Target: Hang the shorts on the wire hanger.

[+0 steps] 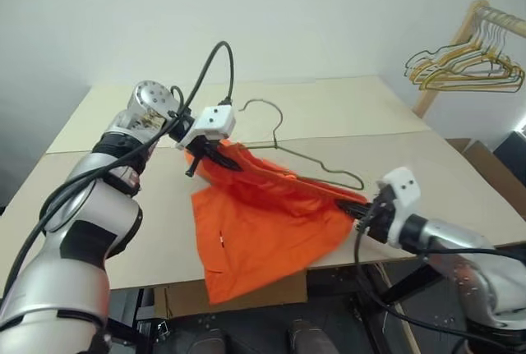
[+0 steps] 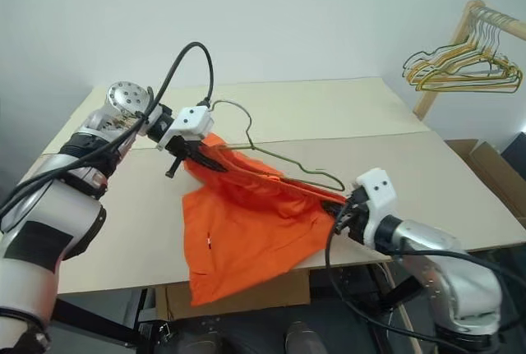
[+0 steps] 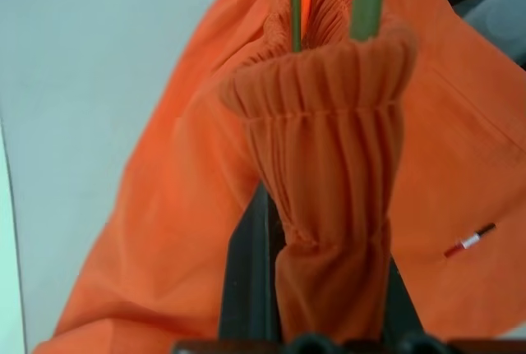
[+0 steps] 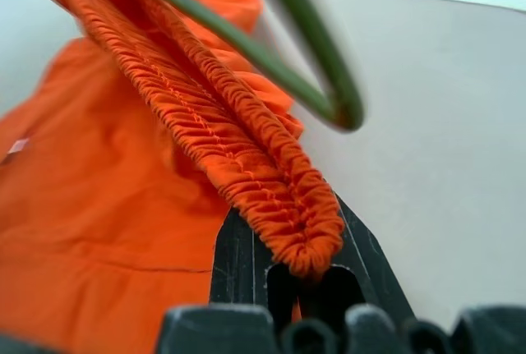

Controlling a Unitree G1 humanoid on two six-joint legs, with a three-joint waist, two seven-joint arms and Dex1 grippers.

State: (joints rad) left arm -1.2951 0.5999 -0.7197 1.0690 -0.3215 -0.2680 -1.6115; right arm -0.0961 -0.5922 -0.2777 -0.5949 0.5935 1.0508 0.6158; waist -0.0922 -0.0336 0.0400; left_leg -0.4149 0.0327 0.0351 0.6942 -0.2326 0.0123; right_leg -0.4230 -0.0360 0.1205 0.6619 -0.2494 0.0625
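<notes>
orange gathered waistband is pinched at both ends: left gripper and right gripper are each clamped on the bright orange fabric shorts, stretched over the pale table. the thin olive-grey wire hanger sits partly inside the waistband; its free corner could slip out under tension. yellow hangers hang close together on a rack.
</notes>
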